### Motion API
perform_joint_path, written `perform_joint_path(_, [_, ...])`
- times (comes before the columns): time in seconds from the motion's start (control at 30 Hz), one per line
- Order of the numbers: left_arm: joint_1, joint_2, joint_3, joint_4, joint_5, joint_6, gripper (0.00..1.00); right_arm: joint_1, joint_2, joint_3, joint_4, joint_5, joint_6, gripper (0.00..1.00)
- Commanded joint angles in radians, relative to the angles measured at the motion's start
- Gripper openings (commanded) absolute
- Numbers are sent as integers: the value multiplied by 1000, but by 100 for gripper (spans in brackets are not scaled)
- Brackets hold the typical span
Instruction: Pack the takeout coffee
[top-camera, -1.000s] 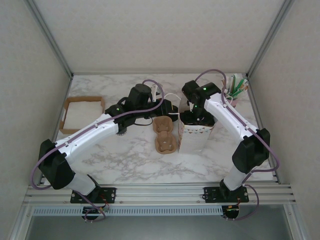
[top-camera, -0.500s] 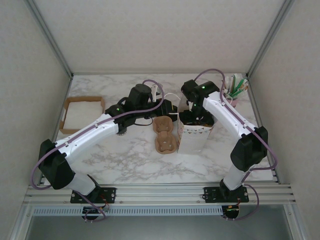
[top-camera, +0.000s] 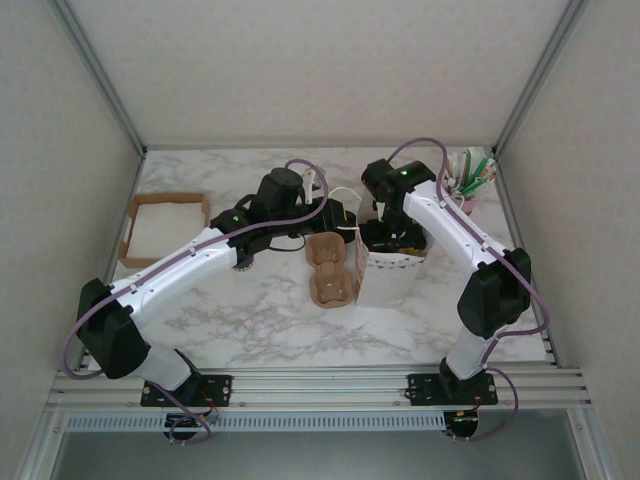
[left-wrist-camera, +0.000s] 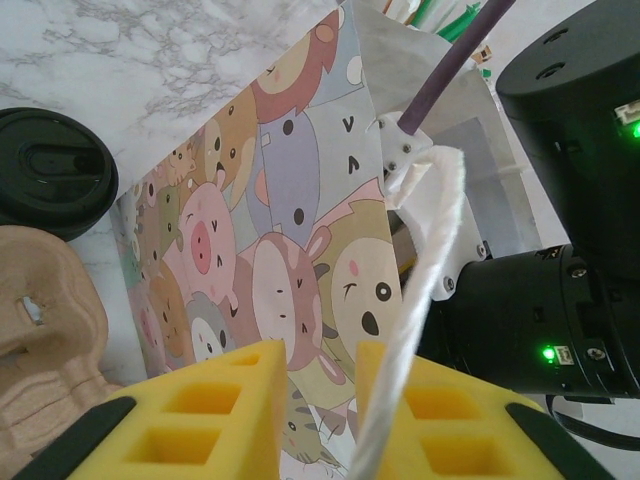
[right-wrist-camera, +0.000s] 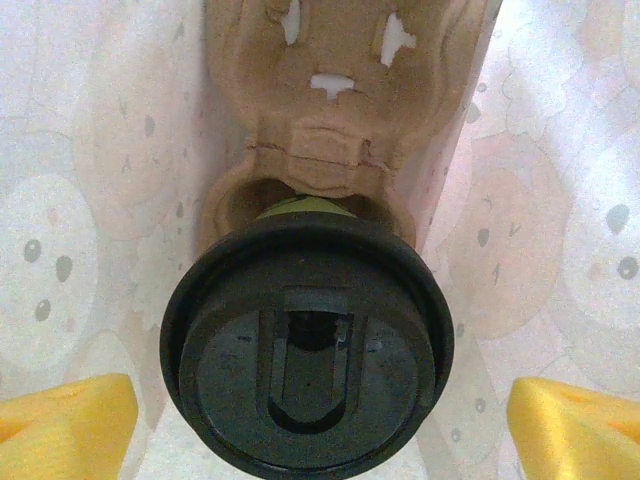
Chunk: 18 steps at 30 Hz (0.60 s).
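The takeout coffee (right-wrist-camera: 307, 345) is sitting in a well of a brown cardboard carrier (right-wrist-camera: 340, 90), its round black lid facing the camera and a sliver of olive-green cup showing just above the lid's rim. Pale bag walls (right-wrist-camera: 80, 200) printed with faint cartoon animals are rising on either side. The right gripper (right-wrist-camera: 320, 420) is holding its jaws wide apart, the yellow pads (right-wrist-camera: 70, 415) sitting in the lower corners, clear of the lid.

Bag walls (right-wrist-camera: 90, 180) close beside takeout coffee (right-wrist-camera: 305, 345); above open.
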Motion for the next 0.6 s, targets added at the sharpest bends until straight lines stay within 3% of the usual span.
perform_joint_path(0.0, [-9, -5, 14, 4, 5, 2, 26, -4, 2, 48, -41, 10, -3, 96])
perform_joint_path(0.57, [-8, -14, 12, 3, -6, 0, 27, -11, -66, 107, -94, 26, -1, 98])
